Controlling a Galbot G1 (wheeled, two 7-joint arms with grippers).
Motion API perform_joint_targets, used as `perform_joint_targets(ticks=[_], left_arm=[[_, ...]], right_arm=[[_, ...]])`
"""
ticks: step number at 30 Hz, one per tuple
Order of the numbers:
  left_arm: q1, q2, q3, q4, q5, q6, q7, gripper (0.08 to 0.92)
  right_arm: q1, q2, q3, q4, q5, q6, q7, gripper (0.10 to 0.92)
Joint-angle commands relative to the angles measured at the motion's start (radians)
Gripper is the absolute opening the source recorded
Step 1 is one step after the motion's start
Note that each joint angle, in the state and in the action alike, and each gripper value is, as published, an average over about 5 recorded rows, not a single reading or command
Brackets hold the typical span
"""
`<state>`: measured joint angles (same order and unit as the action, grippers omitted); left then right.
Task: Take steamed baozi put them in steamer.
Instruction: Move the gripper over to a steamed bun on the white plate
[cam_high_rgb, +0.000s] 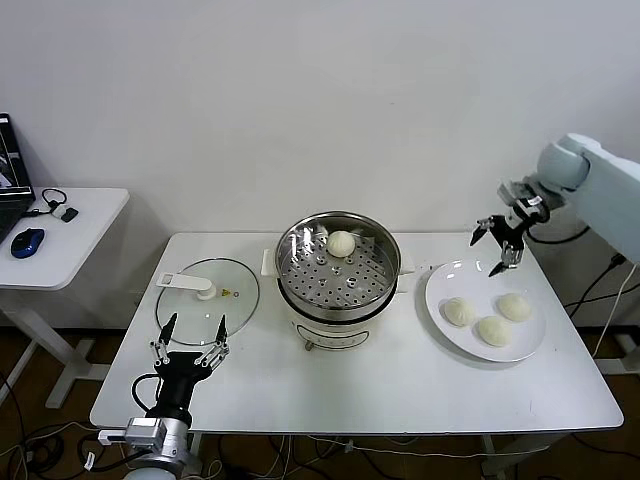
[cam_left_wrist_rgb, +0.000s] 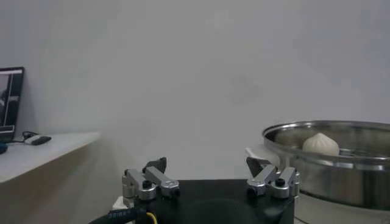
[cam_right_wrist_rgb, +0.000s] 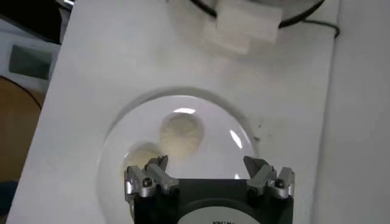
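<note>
Hovering open-fingered above the white plate (cam_high_rgb: 443, 304): right hand (cam_high_rgb: 497, 241), gripping nothing. Lying on that plate, apparently three steamed baozi (cam_high_rgb: 459, 311); sitting in the steamer (cam_high_rgb: 382, 275) mid-bench, one more. Waiting open near the glass lid (cam_high_rgb: 238, 282): left hand (cam_high_rgb: 190, 337).

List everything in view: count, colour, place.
round cream-white pleated baozi: four; one in the steamer, three on the plate
shiny steel steamer basket on white pot base: one, table centre
round white plate: one, right of steamer
flat glass lid: one, left of steamer
white table: one
blue mouse: one, side desk
left claw: open, near front edge by the lid
right claw: open, above the plate's far edge
</note>
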<state>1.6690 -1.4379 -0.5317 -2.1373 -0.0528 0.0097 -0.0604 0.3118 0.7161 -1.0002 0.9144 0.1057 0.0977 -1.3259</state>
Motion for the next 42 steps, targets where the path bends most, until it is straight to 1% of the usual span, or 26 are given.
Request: perform_joint_targets(ticks=[1, 11, 20, 42], left_arm=[[0.003, 0.000, 0.000, 0.000, -0.006, -0.002, 0.001, 0.823], [0.011, -0.001, 0.006, 0.007, 0.000, -0.007, 0.001, 0.823], [0.015, 0.000, 0.005, 0.016, -0.011, -0.010, 0.001, 0.823], [0.014, 0.000, 0.004, 0.029, -0.017, -0.012, 0.000, 0.823]], right_arm=[[-0.220, -0.003, 0.137, -0.014, -0.103, -0.043, 0.039, 0.823], [-0.273, 0.096, 0.197, -0.087, -0.187, -0.025, 0.085, 0.823], [-0.284, 0.149, 0.231, -0.150, -0.219, 0.012, 0.123, 0.823], [-0.301, 0.176, 0.236, -0.177, -0.232, 0.001, 0.103, 0.823]])
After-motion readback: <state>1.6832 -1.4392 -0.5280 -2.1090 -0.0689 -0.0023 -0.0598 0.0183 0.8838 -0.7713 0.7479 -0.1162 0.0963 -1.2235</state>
